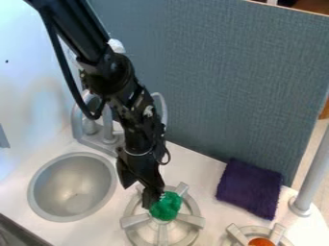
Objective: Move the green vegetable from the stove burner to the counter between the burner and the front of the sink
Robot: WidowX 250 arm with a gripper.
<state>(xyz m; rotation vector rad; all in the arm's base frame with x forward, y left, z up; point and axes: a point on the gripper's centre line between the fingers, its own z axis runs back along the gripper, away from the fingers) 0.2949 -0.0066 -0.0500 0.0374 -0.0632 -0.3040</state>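
Note:
The gripper (150, 193) hangs down over the upper left part of the left stove burner (133, 220). Right beside its lower end is a green, rounded, lumpy object (166, 206), which sits over the middle of that burner. The black gripper overlaps the object's left edge from this angle. Whether it grips the green object or only stands against it cannot be made out.
Left of the gripper is a round metal sink (72, 186), with a grey faucet (108, 132) behind it. A dark purple cloth (249, 188) lies to the right. An orange object (261, 241) sits on a second burner (238, 234) at the bottom edge. A grey panel (218, 81) stands behind.

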